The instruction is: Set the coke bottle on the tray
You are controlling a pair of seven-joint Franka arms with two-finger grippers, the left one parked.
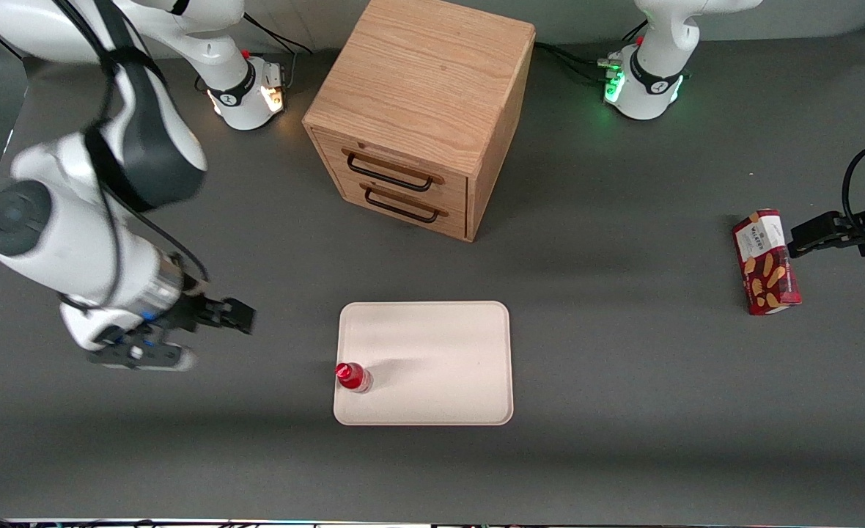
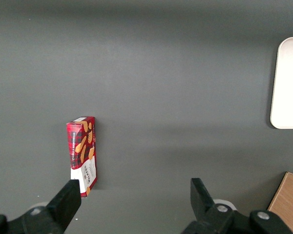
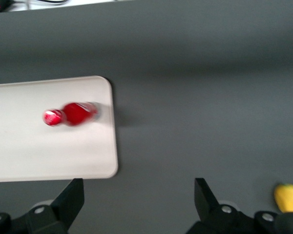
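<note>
1. Nearest the front camera, the coke bottle was seen standing upright on the tray, just inside the tray's edge toward the working arm's end of the table; its slim red body, narrow neck and shiny red cap were viewed almost from above, and a soft shadow was cast across the tray beside it
2. The tray was shown as a flat, pale cream rectangle with rounded corners and a low rim, matte and smooth, resting on the dark grey table, whose surface looked even and dull
3. In the right wrist view the bottle was found close to a rounded corner of the tray, held by nothing
4. The gripper was seen above the table, apart from the tray and toward the working arm's end; its black fingers were spread wide with nothing between them
5. A small rounded yellow object was glimpsed in the right wrist view; what it was could not be told
6. A boxy wooden cabinet with visible grain and two drawers with thin dark handles was placed farther from the camera than the tray
7. A red biscuit box, glossy and rectangular, lay toward the parked arm's end
</note>
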